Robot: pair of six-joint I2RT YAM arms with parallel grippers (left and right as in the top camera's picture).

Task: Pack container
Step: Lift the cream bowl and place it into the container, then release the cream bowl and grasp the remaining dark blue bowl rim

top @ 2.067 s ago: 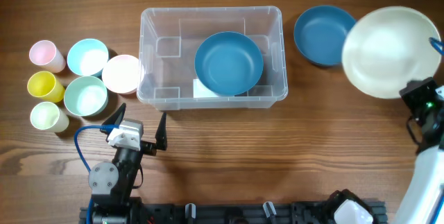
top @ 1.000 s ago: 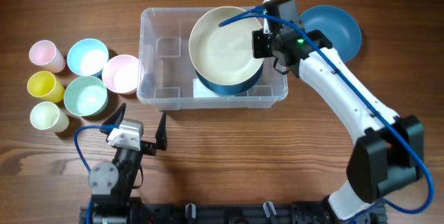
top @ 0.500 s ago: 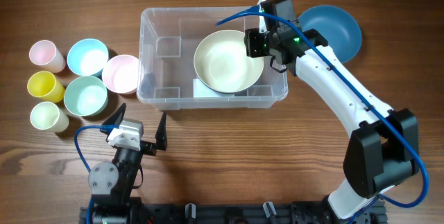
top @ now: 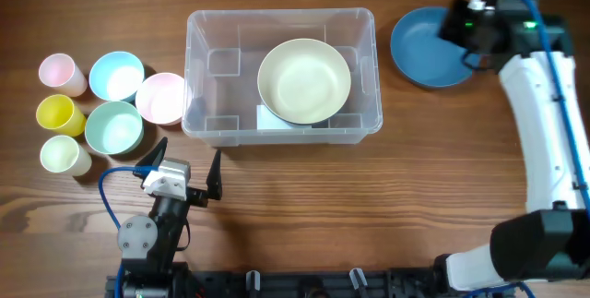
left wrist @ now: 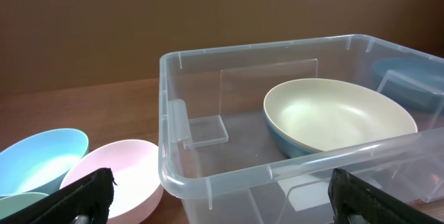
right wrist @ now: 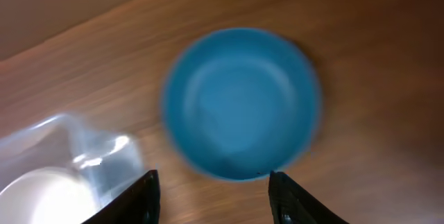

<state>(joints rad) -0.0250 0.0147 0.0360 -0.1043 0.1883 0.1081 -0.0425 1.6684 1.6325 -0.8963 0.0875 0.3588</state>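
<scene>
Pointing at the container (top: 221, 30) from the table's (top: 369, 206) near edge, the left gripper (top: 189, 149) gapes wide, holding nothing. The container sits mid-table, with a cream bowl (top: 304, 81) nested in a blue bowl (left wrist: 295, 149) inside. Three cups (top: 115, 77) and three small bowls crowd its left side, the pink bowl (top: 164, 98) just beside its wall. Far right, the right gripper (right wrist: 211, 177) hangs with fingers apart and empty over a second blue bowl (top: 426, 53). The right wrist view is blurred, and the nested blue bowl is mostly hidden.
</scene>
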